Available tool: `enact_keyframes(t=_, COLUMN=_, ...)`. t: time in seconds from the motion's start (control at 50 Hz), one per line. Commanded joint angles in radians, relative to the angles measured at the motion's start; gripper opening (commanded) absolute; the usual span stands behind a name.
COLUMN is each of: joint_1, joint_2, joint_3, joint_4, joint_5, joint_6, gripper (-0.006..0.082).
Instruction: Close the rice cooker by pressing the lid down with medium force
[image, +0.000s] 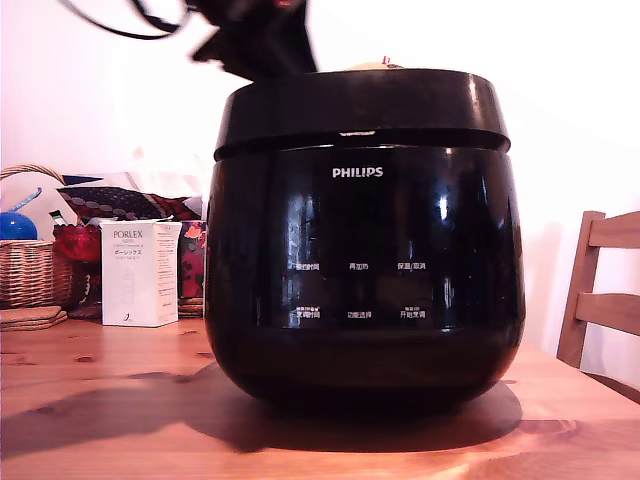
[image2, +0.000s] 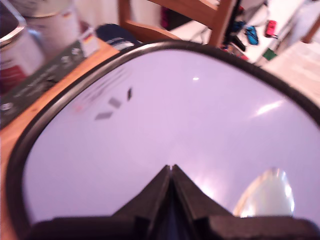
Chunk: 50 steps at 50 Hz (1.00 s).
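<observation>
I see the glossy black Philips rice cooker (image: 365, 240) on the wooden worktop (image: 100, 400), lid (image2: 175, 125) not fully down; my hand (image2: 171, 170), fingers pressed together, touches its reflective top (wrist view only).

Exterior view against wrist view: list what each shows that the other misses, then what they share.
Only the exterior view shows the rice cooker front with its PHILIPS logo, the white PORLEX box and the wicker basket. Only the wrist view shows the gripper tips closed together over the lid's glossy top, and the tins nearby. Both show the lid, the wooden table and a wooden chair.
</observation>
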Motion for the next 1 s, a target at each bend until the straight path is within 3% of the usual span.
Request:
enact_keyframes(t=0.0, joint_1=-0.002, joint_2=-0.005, joint_3=-0.055, joint_4=0.001, joint_5=-0.007, joint_6=-0.009, gripper=-0.0021)
enact_keyframes(t=0.54, joint_1=-0.054, joint_2=-0.078, joint_3=-0.157, joint_4=-0.034, joint_5=-0.022, joint_6=-0.054, gripper=-0.0021)
enact_keyframes(t=0.98, joint_1=-0.072, joint_2=-0.140, joint_3=-0.271, joint_4=0.071, joint_5=-0.048, joint_6=-0.064, gripper=-0.0021)
